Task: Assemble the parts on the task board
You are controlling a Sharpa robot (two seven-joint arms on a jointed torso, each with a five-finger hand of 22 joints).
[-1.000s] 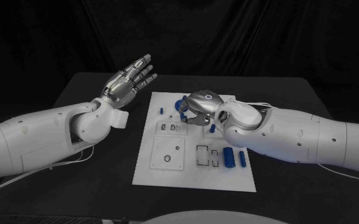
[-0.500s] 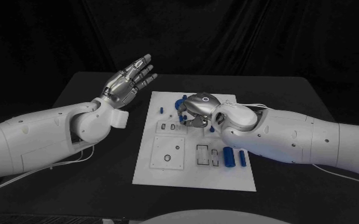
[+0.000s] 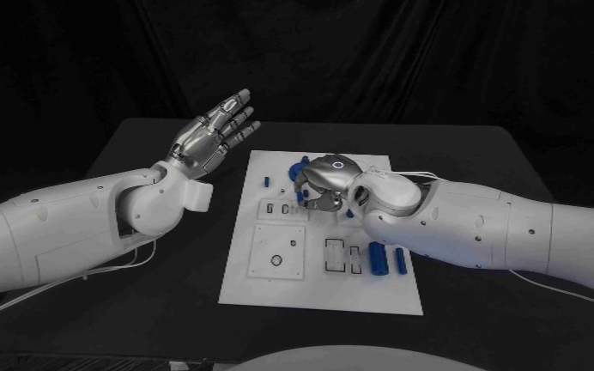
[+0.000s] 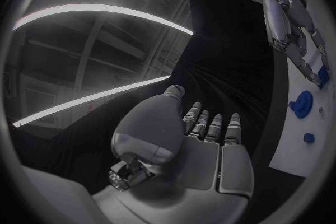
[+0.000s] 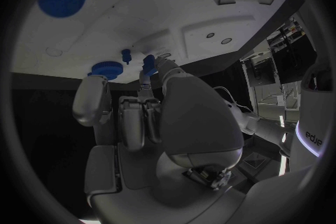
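Observation:
The white task board (image 3: pixel 279 289) lies mid-table. My right hand (image 3: pixel 324 180) hovers over its far middle with fingers curled down; in the right wrist view thumb and a fingertip (image 5: pixel 159 67) pinch a small blue part (image 5: pixel 149 59) close to the board (image 5: pixel 175 11). Beside it stand a round blue part (image 5: pixel 106 69) and a small blue peg (image 5: pixel 126 55). The round part (image 3: pixel 297 168) and a peg (image 3: pixel 265 182) also show in the head view. Two blue cylinders (image 3: pixel 378 259) lie near the board's front right. My left hand (image 3: pixel 218 135) is raised left of the board, fingers straight and apart, holding nothing.
Black rectangular slots (image 3: pixel 336 253) and a square plate with a ring (image 3: pixel 276 255) sit on the board's near half. The left wrist view shows my left hand (image 4: pixel 210 134), the right hand (image 4: pixel 290 28), and the board's edge (image 4: pixel 290 154). Bare black table (image 3: pixel 161 302) surrounds the board.
My right hand has crept slightly left and down over the board's far middle, its forearm following. The left hand has stayed still.

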